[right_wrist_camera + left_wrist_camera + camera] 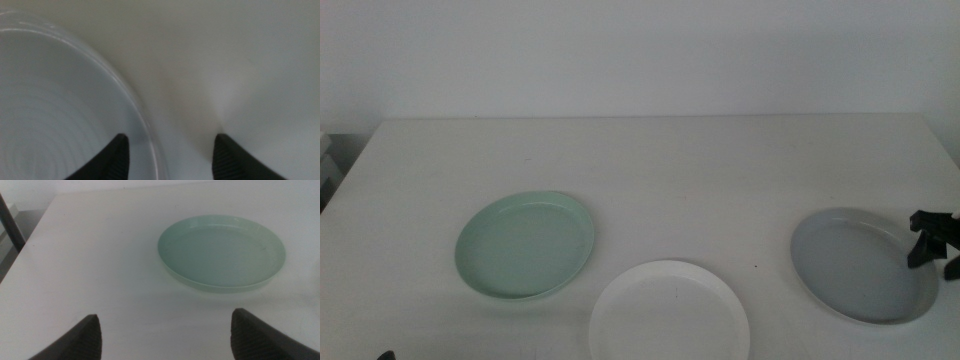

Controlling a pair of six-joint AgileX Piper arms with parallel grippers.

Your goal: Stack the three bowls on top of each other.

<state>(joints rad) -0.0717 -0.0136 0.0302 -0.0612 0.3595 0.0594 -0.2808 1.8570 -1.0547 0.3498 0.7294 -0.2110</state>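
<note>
While all three bowls lie apart on the table (650, 150), I have the right gripper (932, 248) at the grey bowl (860, 265), jaws spread across its right rim, gripping nothing. My left gripper (165, 335) waits wide open and empty near the green bowl (525, 245); the white bowl (668, 315) sits front-centre.

Left gripper (162, 335) open; mint green bowl (222, 252) ahead on table (95, 265).
</note>
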